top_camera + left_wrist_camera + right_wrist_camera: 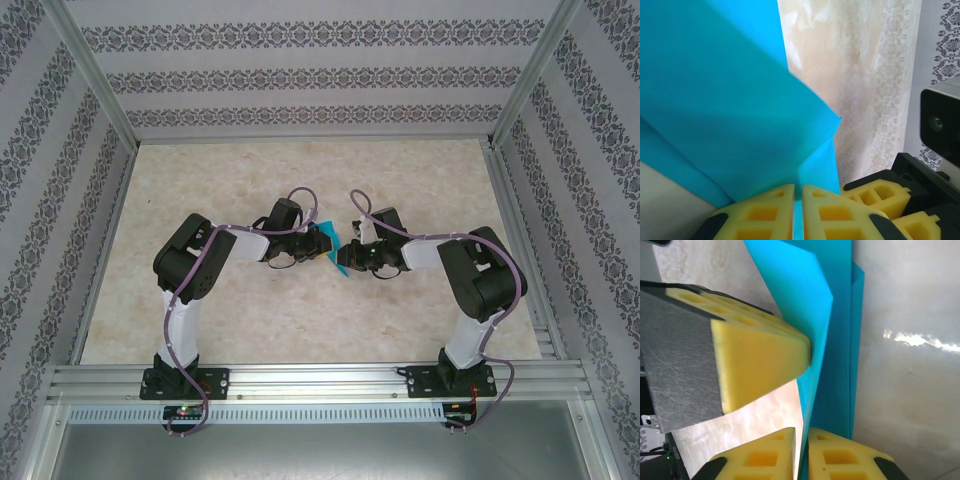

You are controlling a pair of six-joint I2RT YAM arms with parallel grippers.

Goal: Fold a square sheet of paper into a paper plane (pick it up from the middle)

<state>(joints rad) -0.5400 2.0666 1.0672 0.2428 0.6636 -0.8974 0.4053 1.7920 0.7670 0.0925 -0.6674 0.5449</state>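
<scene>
The teal-blue sheet of paper hangs between my two grippers above the middle of the table, folded into layered flaps with a pointed corner. In the left wrist view the paper rises from between the yellow pads of my left gripper, which is shut on it. In the right wrist view the paper stands on edge, and its lower edge runs into the narrow slot of my right gripper, shut on it. A finger of the left gripper presses against the sheet from the left. Seen from above, the left gripper and the right gripper nearly touch.
The table is a pale marbled board with patterned walls on three sides and a metal rail at the near edge. The right gripper's yellow fingers and its camera housing sit close on the right in the left wrist view.
</scene>
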